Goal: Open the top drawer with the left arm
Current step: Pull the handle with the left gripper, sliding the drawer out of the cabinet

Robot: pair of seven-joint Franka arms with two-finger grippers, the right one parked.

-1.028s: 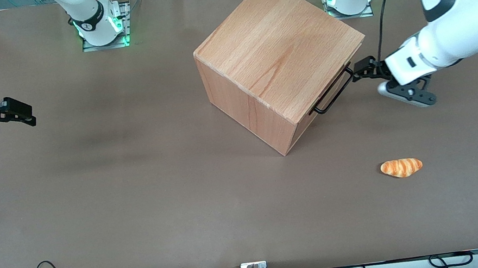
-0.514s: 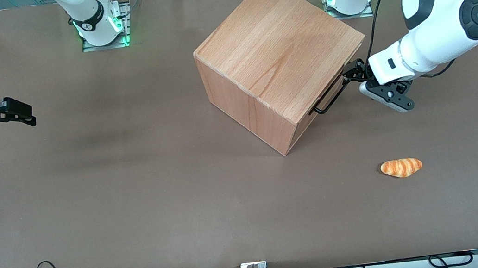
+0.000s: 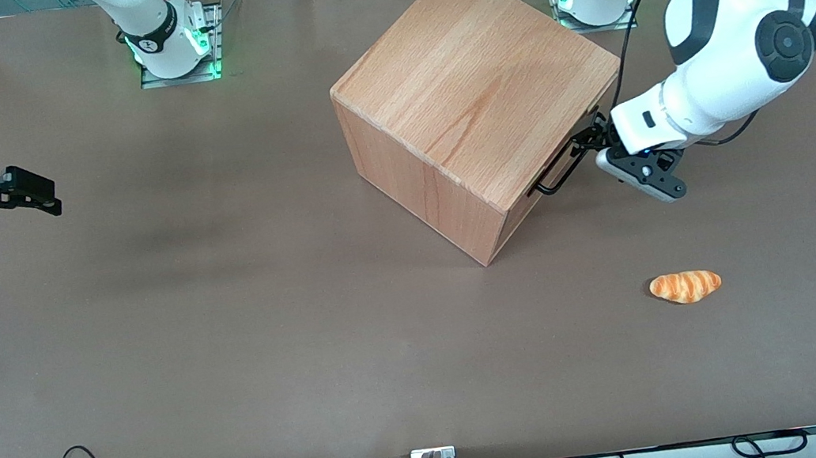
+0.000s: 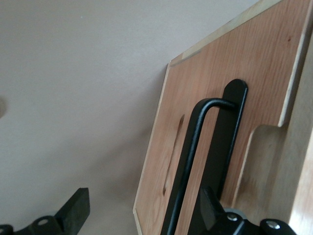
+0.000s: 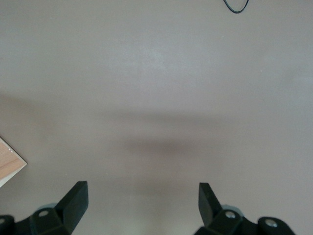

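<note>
wooden cube cabinet (image 3: 472,88) standing mid-table, turned corner-on to the front camera, its drawer face angled toward the working arm's end of the table. the top drawer (image 4: 230,107) sits flush in the cabinet front, not pulled out; its thin black u-shaped handle (image 3: 564,159) projects from the panel just under the cabinet's top edge. the left arm (image 3: 731,60), white-shelled, reaches in with its black gripper (image 3: 592,143) right at the handle. in the wrist view the gripper (image 4: 142,213) is spread wide: one finger (image 4: 76,210) hangs over bare table, the other (image 4: 208,210) lies against the drawer front, and the handle bar (image 4: 188,166) runs down between them, close to the second finger, with no visible clamping. a croissant-shaped bread (image 3: 685,286) lies on the brown table (image 3: 230,326), nearer the front camera than the gripper and well apart from it.
</note>
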